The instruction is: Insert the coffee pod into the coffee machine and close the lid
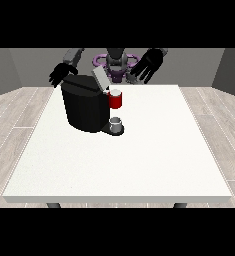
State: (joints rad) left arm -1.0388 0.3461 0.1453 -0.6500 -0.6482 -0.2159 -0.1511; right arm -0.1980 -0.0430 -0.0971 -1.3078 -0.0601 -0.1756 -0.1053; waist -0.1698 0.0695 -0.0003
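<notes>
hands hover spread and holding nothing, one (62, 74) at the view's left behind the coffee machine (86, 107), the other (147, 64) at the right, while the lid (100, 78) stands raised above the red pod holder (115, 100).

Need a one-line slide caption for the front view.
Both hands, at the view's left and right, raised open behind the black coffee machine, lid up, cup beneath.
</notes>
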